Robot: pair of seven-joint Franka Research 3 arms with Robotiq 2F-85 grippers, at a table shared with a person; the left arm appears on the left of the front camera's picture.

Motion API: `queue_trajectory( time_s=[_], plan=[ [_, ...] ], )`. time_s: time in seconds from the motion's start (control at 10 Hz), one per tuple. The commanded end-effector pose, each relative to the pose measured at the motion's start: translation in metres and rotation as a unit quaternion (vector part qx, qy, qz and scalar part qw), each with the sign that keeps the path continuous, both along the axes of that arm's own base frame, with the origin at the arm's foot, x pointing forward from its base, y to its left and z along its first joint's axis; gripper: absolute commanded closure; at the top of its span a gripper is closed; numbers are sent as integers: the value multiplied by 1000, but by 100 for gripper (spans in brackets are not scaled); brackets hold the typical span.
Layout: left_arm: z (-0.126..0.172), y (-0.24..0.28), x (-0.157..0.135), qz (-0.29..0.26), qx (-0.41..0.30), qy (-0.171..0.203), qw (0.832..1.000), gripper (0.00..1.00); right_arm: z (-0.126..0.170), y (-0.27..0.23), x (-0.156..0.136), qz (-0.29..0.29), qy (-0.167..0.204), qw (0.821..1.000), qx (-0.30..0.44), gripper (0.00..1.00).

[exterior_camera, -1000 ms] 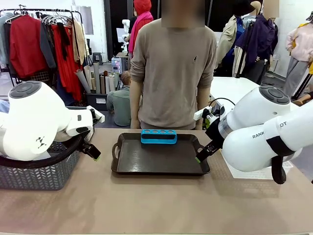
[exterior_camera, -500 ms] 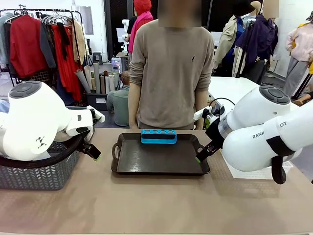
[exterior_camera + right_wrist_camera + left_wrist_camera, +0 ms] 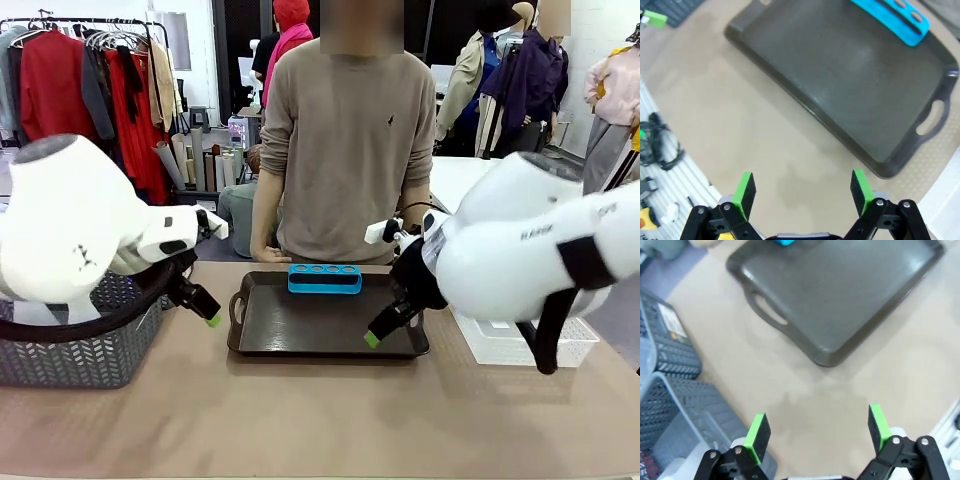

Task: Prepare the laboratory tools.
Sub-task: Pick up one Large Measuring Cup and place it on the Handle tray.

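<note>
Noting blue four-hole rack [image 3: 325, 279] standing on the far edge of the black tray [image 3: 310, 325], centre of the front frame.

Finding left gripper [image 3: 818, 427] spread wide, green pads well apart, holding nothing. Hovering over bare table [image 3: 300, 420] just left of the tray's handle, beside the grey mesh basket [image 3: 70, 355] at lower left.

Finding right gripper [image 3: 802, 187] likewise spread wide, gripping nothing. Hanging over the tray's near right part in the front view, white basket [image 3: 520, 345] lying further right.

Seeing a person [image 3: 340, 140] standing behind the table at top centre.
</note>
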State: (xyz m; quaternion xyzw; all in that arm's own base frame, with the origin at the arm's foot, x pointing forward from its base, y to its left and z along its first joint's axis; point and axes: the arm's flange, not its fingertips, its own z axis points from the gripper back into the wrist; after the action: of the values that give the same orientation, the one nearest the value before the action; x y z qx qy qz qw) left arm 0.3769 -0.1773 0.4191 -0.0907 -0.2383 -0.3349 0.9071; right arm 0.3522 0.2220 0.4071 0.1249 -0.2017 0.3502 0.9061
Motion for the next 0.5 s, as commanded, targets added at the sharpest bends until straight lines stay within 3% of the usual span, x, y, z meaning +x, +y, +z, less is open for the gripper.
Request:
queue_trajectory(
  time_s=[0.0, 0.2, 0.4],
  plan=[
    [40, 19, 9, -35, -40, 26, 998, 0, 28, -22, 22, 11, 32, 999, 27, 0],
    [71, 33, 7, -91, -65, 38, 993, 0, 60, -26, 30, 15, 28, 998, 54, 0],
    [102, 44, 8, -125, -76, 15, 989, 0, 88, -41, 42, 11, 32, 994, 102, 0]
  ],
)
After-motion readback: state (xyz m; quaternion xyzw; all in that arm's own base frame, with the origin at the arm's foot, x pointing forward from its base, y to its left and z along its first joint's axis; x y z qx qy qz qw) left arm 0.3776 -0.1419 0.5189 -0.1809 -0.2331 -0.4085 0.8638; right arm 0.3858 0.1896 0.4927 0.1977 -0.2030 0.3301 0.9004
